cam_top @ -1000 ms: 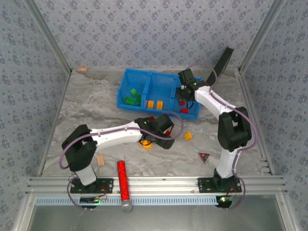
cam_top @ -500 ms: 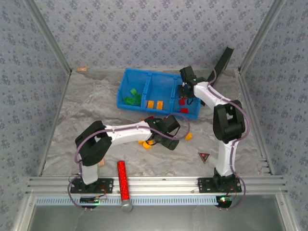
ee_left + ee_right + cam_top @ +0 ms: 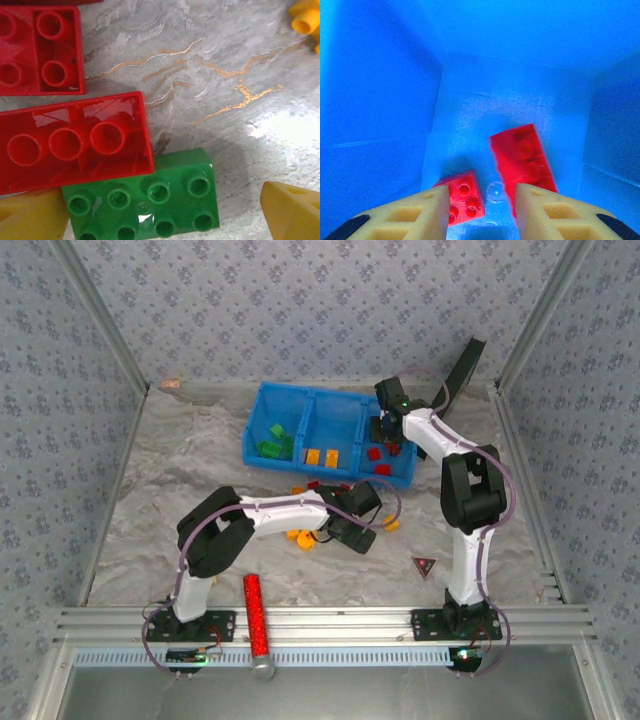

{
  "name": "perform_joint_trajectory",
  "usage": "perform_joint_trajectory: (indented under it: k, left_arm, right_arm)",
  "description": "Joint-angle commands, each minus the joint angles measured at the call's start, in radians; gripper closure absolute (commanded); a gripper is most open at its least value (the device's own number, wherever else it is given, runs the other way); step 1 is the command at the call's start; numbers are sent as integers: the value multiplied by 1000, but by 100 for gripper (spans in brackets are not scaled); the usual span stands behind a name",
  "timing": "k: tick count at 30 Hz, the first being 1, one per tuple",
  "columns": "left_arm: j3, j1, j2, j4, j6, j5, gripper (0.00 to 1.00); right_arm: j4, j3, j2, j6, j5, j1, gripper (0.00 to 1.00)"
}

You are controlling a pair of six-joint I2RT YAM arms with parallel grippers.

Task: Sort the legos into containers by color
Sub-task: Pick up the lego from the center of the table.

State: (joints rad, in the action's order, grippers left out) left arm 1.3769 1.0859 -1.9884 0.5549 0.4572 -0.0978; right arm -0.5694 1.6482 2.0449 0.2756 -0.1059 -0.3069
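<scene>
The blue bin [image 3: 262,400] has three containers: green legos [image 3: 270,447] in the left one, orange legos [image 3: 320,456] in the middle one, red legos [image 3: 376,453] in the right one. My right gripper [image 3: 482,210] hangs open inside the right container [image 3: 385,100], above a small red lego [image 3: 464,196] and a long red lego [image 3: 522,157] on its floor. My left gripper [image 3: 160,220] is open low over loose legos on the table. A green lego [image 3: 145,200] lies between its fingertips [image 3: 292,212], against a red lego [image 3: 70,142].
Another red lego [image 3: 40,50] and an orange one [image 3: 307,20] lie near the left gripper. More orange legos [image 3: 392,524] rest on the table. A red glittery cylinder [image 3: 253,612] lies at the near edge, a triangular piece [image 3: 425,565] to the right, a black panel [image 3: 462,370] behind.
My right gripper has opened over the right container, where another red lego now lies. My left arm has reached further right and its jaws have spread wider.
</scene>
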Motion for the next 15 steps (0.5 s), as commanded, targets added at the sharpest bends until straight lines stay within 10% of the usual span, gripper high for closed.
perform_joint_trajectory:
  k: [1, 15]
  left_arm:
    - [33, -12, -29, 43, 32, -3, 4]
    - [39, -52, -71, 54, 67, 29, 27]
  right_arm:
    - [-20, 29, -7, -24, 20, 6, 60]
    - [-24, -144, -283, -21, 99, -17, 41]
